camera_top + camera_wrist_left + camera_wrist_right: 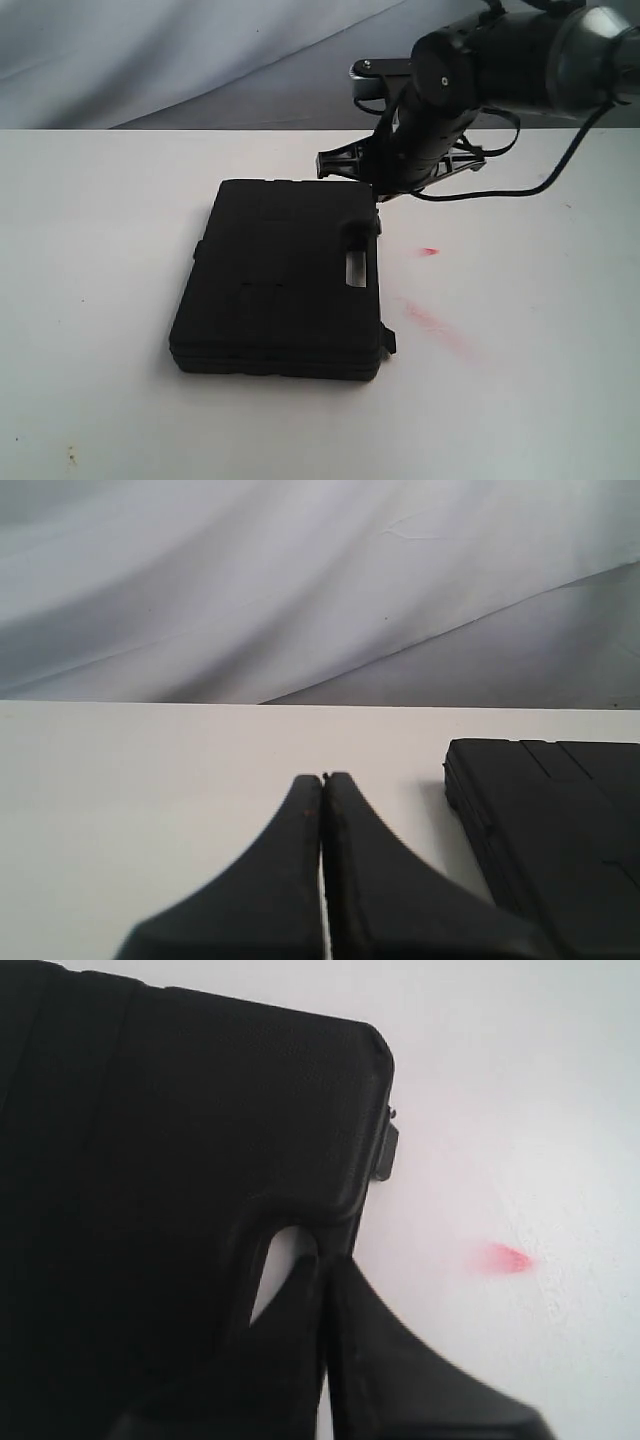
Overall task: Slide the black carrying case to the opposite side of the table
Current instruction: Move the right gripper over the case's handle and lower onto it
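- Ext. view: black case [280,285] lies flat on the white table [100,250], lid up, roughly mid-table.
- Right arm [450,90] reaches down from above; right gripper [377,188] sits at the case's far corner, on the handle side. Tips are partly hidden by the arm here, so the jaws can't be read from this view.
- Black cable [560,170] hangs off the arm, beyond the gripper and away from the case.
- Small red spot [430,252] is on the table near the gripper, off to the side away from the case. A longer faint red smear [430,322] lies further from the gripper, beside the case's long edge.
- L gripper doesn't show in this view.
- L wrist view: left gripper [323,780] is clenched, fingers pressed flat together, nothing between them, well above bare table.
- The case [550,830] sits to one side of this gripper, apart from it, no contact. Pale cloth backdrop [300,580] is past the table edge, ahead of the tips.
- R wrist view: right gripper clenched too, fingers together, nothing held.
- Its tips sit at the rim of the case's handle slot [272,1270]. Can't tell if they actually touch the rim.
- Latch tab [388,1150] is on the case edge just ahead of the tips; the red spot is off to the side on bare table.
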`<action>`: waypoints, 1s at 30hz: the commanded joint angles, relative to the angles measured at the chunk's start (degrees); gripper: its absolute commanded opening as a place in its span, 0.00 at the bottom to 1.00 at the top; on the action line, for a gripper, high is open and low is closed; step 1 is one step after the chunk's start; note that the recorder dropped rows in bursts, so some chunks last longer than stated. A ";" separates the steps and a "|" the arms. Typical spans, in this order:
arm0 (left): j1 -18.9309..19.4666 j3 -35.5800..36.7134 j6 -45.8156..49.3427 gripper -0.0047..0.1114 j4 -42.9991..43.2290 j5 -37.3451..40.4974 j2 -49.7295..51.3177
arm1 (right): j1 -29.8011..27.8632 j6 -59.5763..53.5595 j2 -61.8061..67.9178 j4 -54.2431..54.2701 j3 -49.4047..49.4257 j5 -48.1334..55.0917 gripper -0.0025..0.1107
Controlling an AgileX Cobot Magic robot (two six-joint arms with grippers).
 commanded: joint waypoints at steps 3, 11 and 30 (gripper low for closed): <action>-0.27 0.27 -0.03 0.04 0.13 -0.26 -0.28 | 0.15 -1.20 3.42 5.15 -1.13 2.40 0.02; -0.27 0.27 -0.03 0.04 0.13 -0.26 -0.28 | 0.15 -4.02 3.51 8.37 -1.03 4.13 0.02; -0.27 0.27 -0.03 0.04 0.13 -0.26 -0.28 | 0.15 -4.24 4.07 6.86 -1.03 5.55 0.36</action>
